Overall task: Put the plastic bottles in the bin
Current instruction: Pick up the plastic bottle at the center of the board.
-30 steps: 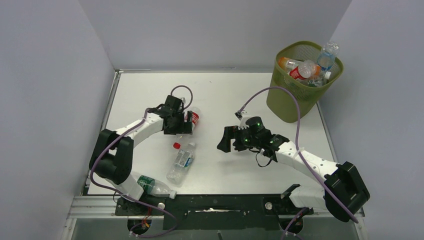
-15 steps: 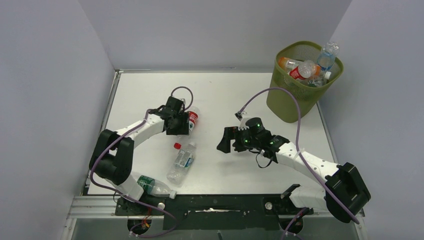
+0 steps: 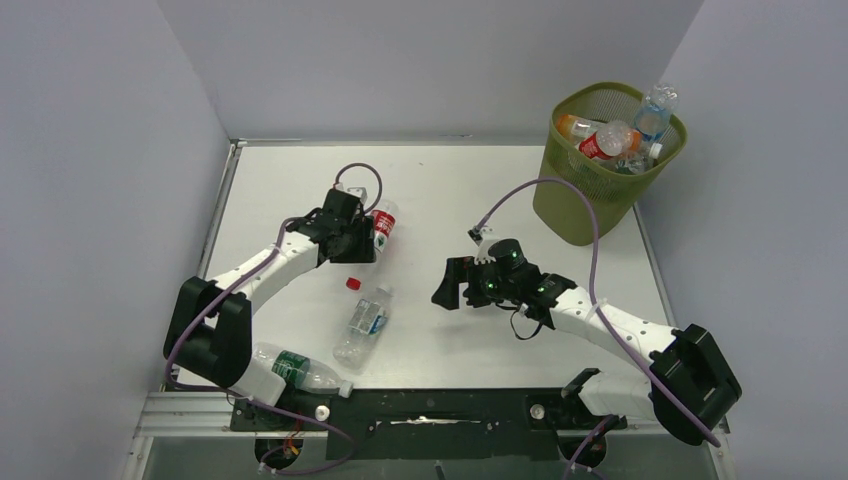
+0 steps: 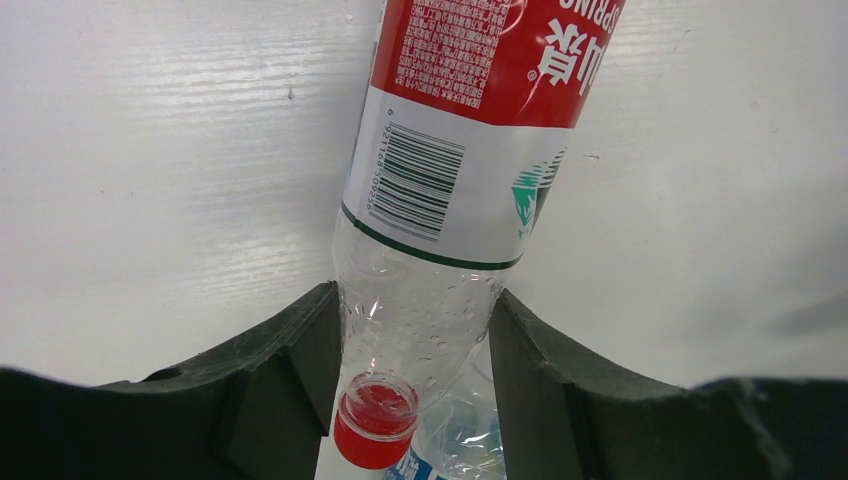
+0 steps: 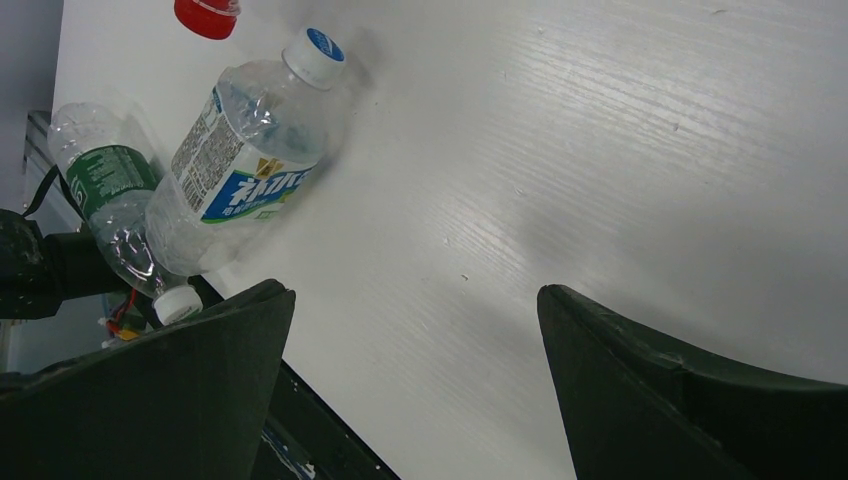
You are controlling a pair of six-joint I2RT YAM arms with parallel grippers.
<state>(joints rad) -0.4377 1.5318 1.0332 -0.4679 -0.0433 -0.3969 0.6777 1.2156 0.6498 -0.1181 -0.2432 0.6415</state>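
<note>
My left gripper [image 3: 357, 236] [image 4: 415, 335] is shut on the clear neck end of a red-labelled plastic bottle [image 3: 384, 222] [image 4: 465, 140], whose body sticks out past the fingers over the table. My right gripper [image 3: 446, 286] [image 5: 415, 295] hangs open over bare table at mid-table, holding nothing. A clear bottle with a blue label [image 3: 365, 320] [image 5: 250, 165] lies between the arms. Another bottle with a green label [image 3: 300, 368] [image 5: 105, 185] lies by the left arm's base. The olive-green bin [image 3: 590, 200] stands at the far right corner, with several bottles [image 3: 612, 140] piled to its rim.
A red cap [image 3: 352, 284] [image 5: 205, 15] is on the neck of the red-labelled bottle in my left gripper. Purple cables loop over both arms. Grey walls close in the table on the left, back and right. The black mounting rail [image 3: 430, 410] runs along the near edge.
My left gripper has closed on the red-labelled bottle and carried it a little toward the back of the table. The right arm has barely moved.
</note>
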